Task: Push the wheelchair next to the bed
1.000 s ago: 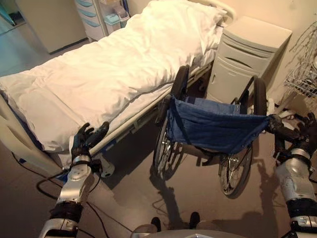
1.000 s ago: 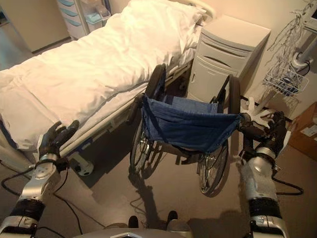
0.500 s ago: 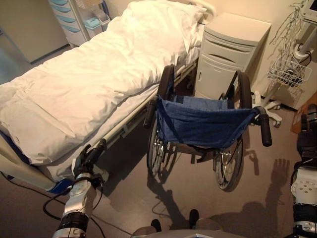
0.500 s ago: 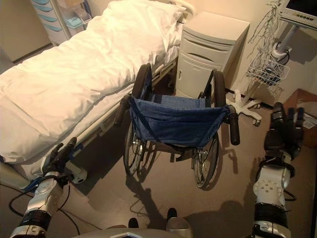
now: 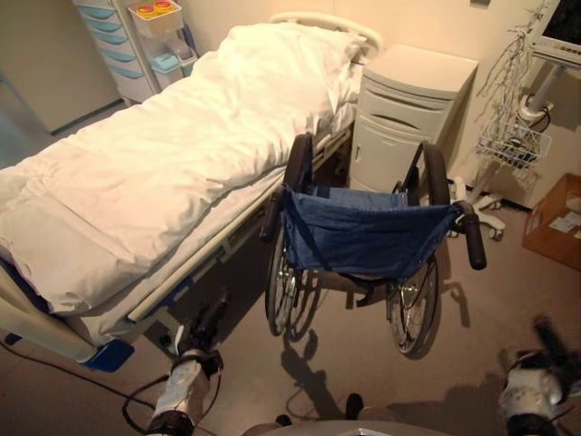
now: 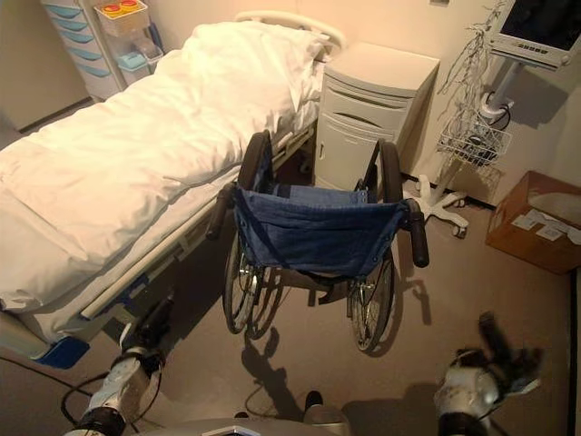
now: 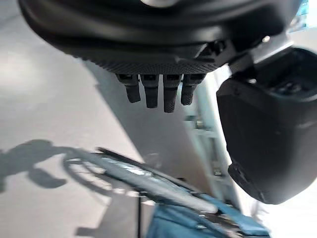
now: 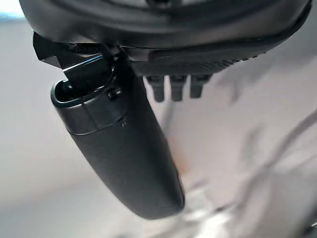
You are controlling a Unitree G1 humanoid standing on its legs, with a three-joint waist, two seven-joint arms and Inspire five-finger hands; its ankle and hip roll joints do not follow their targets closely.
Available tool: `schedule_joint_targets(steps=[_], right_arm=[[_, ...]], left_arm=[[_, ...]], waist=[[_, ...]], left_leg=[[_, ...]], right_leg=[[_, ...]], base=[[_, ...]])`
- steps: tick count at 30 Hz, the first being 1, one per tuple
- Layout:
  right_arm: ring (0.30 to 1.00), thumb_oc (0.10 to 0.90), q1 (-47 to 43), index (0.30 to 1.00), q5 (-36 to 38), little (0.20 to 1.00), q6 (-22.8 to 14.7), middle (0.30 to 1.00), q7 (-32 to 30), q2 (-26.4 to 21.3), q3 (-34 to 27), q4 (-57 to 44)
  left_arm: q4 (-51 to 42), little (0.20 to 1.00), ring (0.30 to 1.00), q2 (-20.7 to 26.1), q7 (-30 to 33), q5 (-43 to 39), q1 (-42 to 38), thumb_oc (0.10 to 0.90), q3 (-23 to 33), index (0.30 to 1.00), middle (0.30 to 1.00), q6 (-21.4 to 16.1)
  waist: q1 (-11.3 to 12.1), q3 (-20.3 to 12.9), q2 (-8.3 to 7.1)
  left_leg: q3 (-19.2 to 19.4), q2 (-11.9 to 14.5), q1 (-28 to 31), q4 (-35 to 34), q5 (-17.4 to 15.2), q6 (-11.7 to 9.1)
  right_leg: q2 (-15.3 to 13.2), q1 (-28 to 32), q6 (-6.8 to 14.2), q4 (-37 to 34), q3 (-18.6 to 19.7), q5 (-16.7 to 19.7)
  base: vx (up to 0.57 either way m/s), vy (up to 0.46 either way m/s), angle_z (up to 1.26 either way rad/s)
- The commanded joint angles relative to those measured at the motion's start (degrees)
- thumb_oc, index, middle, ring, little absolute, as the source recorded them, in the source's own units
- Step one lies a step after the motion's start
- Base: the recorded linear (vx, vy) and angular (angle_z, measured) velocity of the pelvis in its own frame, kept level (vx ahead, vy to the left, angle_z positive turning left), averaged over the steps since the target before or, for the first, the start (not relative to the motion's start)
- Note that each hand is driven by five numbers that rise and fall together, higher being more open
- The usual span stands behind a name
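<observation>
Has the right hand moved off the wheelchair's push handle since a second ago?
Yes. The right hand was on the wheelchair's right push handle; now it hangs low, apart from that handle and nearer the robot.

The wheelchair (image 5: 368,250), with a blue fabric back, black push handles and large spoked wheels, stands upright on the floor just beside the bed (image 5: 154,173), which has white bedding, well ahead of both hands' fingers (image 7: 153,91), untouched.

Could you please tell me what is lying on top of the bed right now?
A white duvet covers the bed, with a white pillow at its head. The mattress beneath is hidden.
</observation>
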Motion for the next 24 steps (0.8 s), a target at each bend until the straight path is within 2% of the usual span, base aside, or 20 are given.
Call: schedule_joint_targets(steps=[1,3,6,7,8,9,10,13,15,17,20,24], right_arm=[[0.9,0.8,-1.8,0.9,-10.1,0.9,2.1,0.9,10.3,-0.6,4.4,3.3],[0.9,0.8,-1.6,0.9,-11.1,0.9,5.0,0.9,12.8,0.3,7.2,5.8],[0.9,0.8,-1.0,0.9,-13.8,0.9,6.0,0.9,16.7,1.5,9.9,10.0],[0.9,0.8,-0.4,0.9,-21.4,0.9,7.3,0.9,17.4,2.2,12.6,10.8],[0.9,0.8,-0.3,0.9,-22.1,0.9,7.2,0.9,17.5,2.3,12.9,10.7],[0.9,0.8,0.5,0.9,-31.9,0.9,7.7,0.9,18.5,2.4,17.5,9.8],[0.9,0.8,1.0,0.9,-37.1,0.9,8.2,0.9,18.9,1.9,21.0,9.6],[0.9,0.8,1.3,0.9,-39.5,0.9,10.3,0.9,21.2,1.5,24.2,9.6],[0.9,0.8,1.1,0.9,-41.9,0.9,11.6,0.9,24.0,1.8,27.4,11.7],[0.9,0.8,1.0,0.9,-43.1,0.9,11.2,0.9,23.3,2.1,28.5,12.8],[0.9,0.8,0.6,0.9,-44.7,0.9,9.9,0.9,22.8,3.1,30.3,12.8],[0.9,0.8,0.0,0.9,-45.4,0.9,11.4,0.9,25.2,3.8,32.4,11.9]], left_arm=[[4.2,0.9,0.9,1.4,-0.8,4.2,-3.2,0.8,-0.3,0.9,0.9,-3.1],[6.8,0.9,0.9,0.9,-2.6,3.6,-2.9,0.8,-0.6,0.9,0.9,-1.7],[11.4,0.9,0.9,-0.5,-4.4,4.4,-2.4,0.8,-1.2,0.9,0.9,-0.7],[13.7,0.9,0.9,-1.3,-5.9,5.6,-1.9,0.8,-1.9,0.9,0.9,0.0],[13.8,0.9,0.9,-1.4,-5.9,5.8,-1.8,0.8,-2.0,0.9,0.9,0.0],[14.5,0.9,0.9,-1.7,-6.9,8.0,-1.0,0.8,-3.0,0.9,0.9,-0.3],[14.4,0.9,0.9,-1.7,-6.9,8.2,-0.4,0.8,-3.7,0.9,0.9,-0.6],[14.4,0.9,0.9,-1.8,-5.3,9.4,0.2,0.8,-4.5,0.9,0.9,-1.0],[14.2,0.9,0.9,-1.9,-4.6,17.0,0.9,0.8,-7.7,0.9,0.9,-5.7],[13.6,0.9,0.9,-2.0,-4.8,18.1,1.4,0.8,-9.6,0.9,0.9,-6.7],[12.9,0.9,0.9,-2.9,-5.3,17.5,1.4,0.8,-11.6,0.9,0.9,-7.7],[12.4,0.9,0.9,-3.6,-5.8,15.7,0.8,0.8,-12.5,0.9,0.9,-7.5]], waist=[[0.9,1.0,0.28],[0.9,1.1,0.24],[0.7,1.4,0.38],[0.6,1.6,0.48],[0.6,1.6,0.49],[0.4,1.8,0.51],[0.5,2.0,0.54],[0.7,2.4,0.46],[1.4,2.7,0.16],[1.8,2.8,0.13],[2.2,3.0,0.29],[2.3,3.1,0.46]], left_leg=[[0.8,-2.4,-0.8,0.8,-2.5,0.1],[0.8,-2.3,-0.7,0.9,-2.5,0.1],[0.7,-2.3,-0.6,1.0,-2.6,0.3],[0.5,-2.4,-0.8,1.0,-2.6,0.3],[0.5,-2.4,-0.8,1.0,-2.6,0.3],[0.3,-2.4,-0.9,0.9,-2.5,0.4],[0.0,-2.4,-1.1,1.0,-2.4,0.4],[-0.7,-2.6,-1.4,1.2,-2.5,0.5],[-1.7,-2.8,-1.6,1.4,-2.5,0.6],[-2.1,-2.8,-1.7,1.4,-2.5,0.6],[-2.4,-2.9,-1.9,1.5,-2.5,0.7],[-2.5,-2.9,-2.0,1.6,-2.5,0.6]], right_leg=[[2.6,1.5,0.0,3.1,-1.9,-3.5],[2.7,1.6,-0.2,3.2,-2.0,-3.7],[2.7,1.7,-0.4,3.6,-1.8,-4.1],[2.7,1.5,-0.4,3.8,-1.8,-4.2],[2.7,1.5,-0.4,3.9,-1.9,-4.3],[2.6,1.4,-0.3,4.1,-1.8,-4.3],[2.5,1.1,-0.3,4.5,-1.9,-4.5],[2.6,0.8,-0.3,4.9,-1.9,-4.8],[2.6,0.9,-0.5,5.3,-2.1,-5.2],[2.6,0.9,-0.6,5.5,-2.4,-5.3],[2.4,0.9,-0.6,5.7,-2.9,-5.4],[2.3,0.9,-0.7,5.7,-3.3,-5.4]], base=[[-0.02,-0.013,-0.06],[-0.01,-0.003,-0.02],[0.0,0.0,0.0],[0.0,0.0,0.0],[0.0,0.0,0.0],[-0.04,0.008,0.01],[-0.05,0.009,0.03],[-0.05,-0.003,0.08],[-0.06,-0.023,0.08],[-0.05,-0.018,0.09],[-0.06,0.002,0.13],[-0.03,0.006,0.02]])
